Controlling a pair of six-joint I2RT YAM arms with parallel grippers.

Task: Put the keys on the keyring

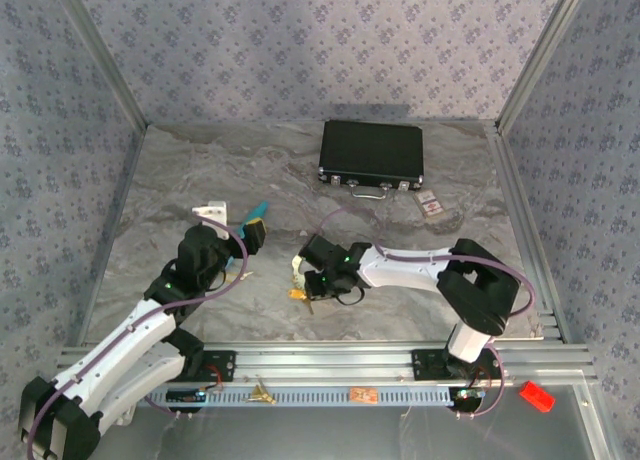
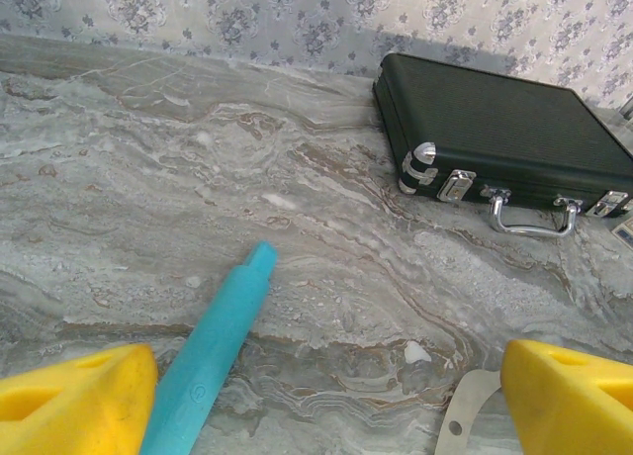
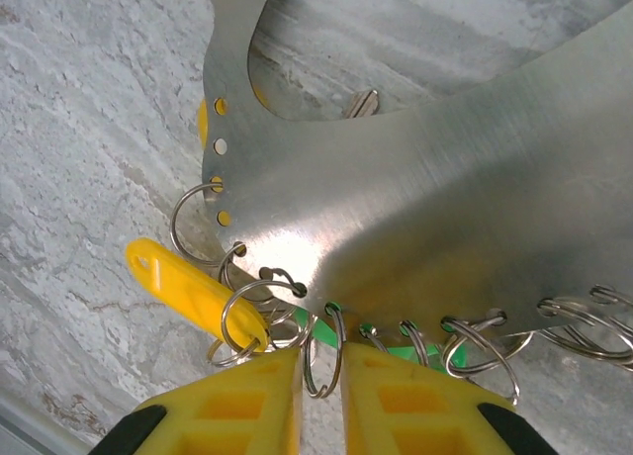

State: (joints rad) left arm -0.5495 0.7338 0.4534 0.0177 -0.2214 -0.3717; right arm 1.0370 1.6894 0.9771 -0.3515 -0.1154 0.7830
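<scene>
The keyring is a shiny steel plate [image 3: 415, 178] with several split rings threaded through holes along its edge, plus a yellow tag [image 3: 188, 287] and a green tag [image 3: 315, 326]. My right gripper [image 3: 321, 361] is closing on one split ring [image 3: 319, 394], which hangs from the plate's edge and fills the narrow gap. A silver key tip [image 3: 361, 102] peeks from behind the plate. In the top view the right gripper [image 1: 305, 278] sits mid-table over yellow pieces [image 1: 298, 294]. My left gripper [image 2: 324, 361] is open, with a teal tube [image 2: 213, 346] lying by its left finger.
A black case [image 1: 370, 152] lies shut at the back, with a small tag [image 1: 430, 202] beside it. Small brass keys [image 1: 262, 392] and a copper piece [image 1: 362, 395] rest on the front rail. A red object [image 1: 535, 395] lies at the front right. A white camera mount sits on my left wrist.
</scene>
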